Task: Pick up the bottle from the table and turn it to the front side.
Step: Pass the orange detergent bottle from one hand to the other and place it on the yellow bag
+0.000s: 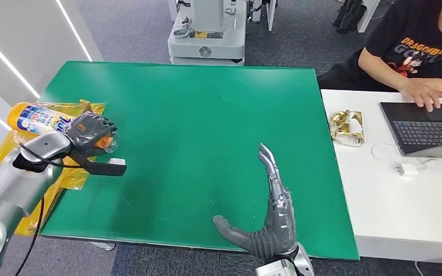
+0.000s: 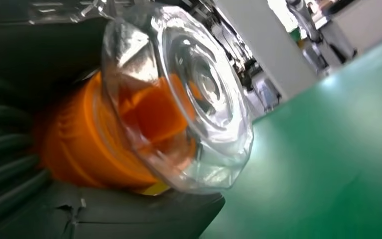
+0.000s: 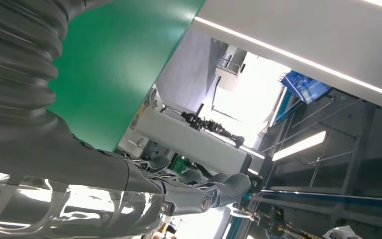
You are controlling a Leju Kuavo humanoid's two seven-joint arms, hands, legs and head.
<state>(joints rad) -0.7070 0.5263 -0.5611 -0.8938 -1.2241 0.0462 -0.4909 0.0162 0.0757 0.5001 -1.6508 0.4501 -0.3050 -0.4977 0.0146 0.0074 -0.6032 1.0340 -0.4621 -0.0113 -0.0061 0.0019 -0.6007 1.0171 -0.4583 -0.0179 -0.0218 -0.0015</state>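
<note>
Green matting covers the table (image 1: pixel 195 132), and at its left edge the left hand (image 1: pixel 91 133) grips the bottle (image 1: pixel 41 119) around its neck end, holding it on its side above a box wrapped in yellow tape (image 1: pixel 63 172) that lies half on the mat and half over the edge. From the head view the bottle's white and blue label faces up and its orange base points away to the left; the dark fingers (image 1: pixel 95 123) wrap over the cap end. In the left wrist view the clear faceted cap (image 2: pixel 189 94) sits close to the camera with an orange nozzle (image 2: pixel 154 114) visible inside it; what the bottle itself contains cannot be told. The thumb (image 2: pixel 129 214) presses along the underside of the cap.

The right hand (image 1: pixel 270 215) is held in the air above the front edge of the mat, well apart from the bottle, palm flat, fingers straight and spread, thumb out to the side, holding nothing.

On the white desk (image 1: pixel 391 213) beside the table lie a torn gold wrapper (image 1: pixel 346 127) and a laptop (image 1: pixel 423 127), on which a person's hand (image 1: pixel 425 92) rests
</note>
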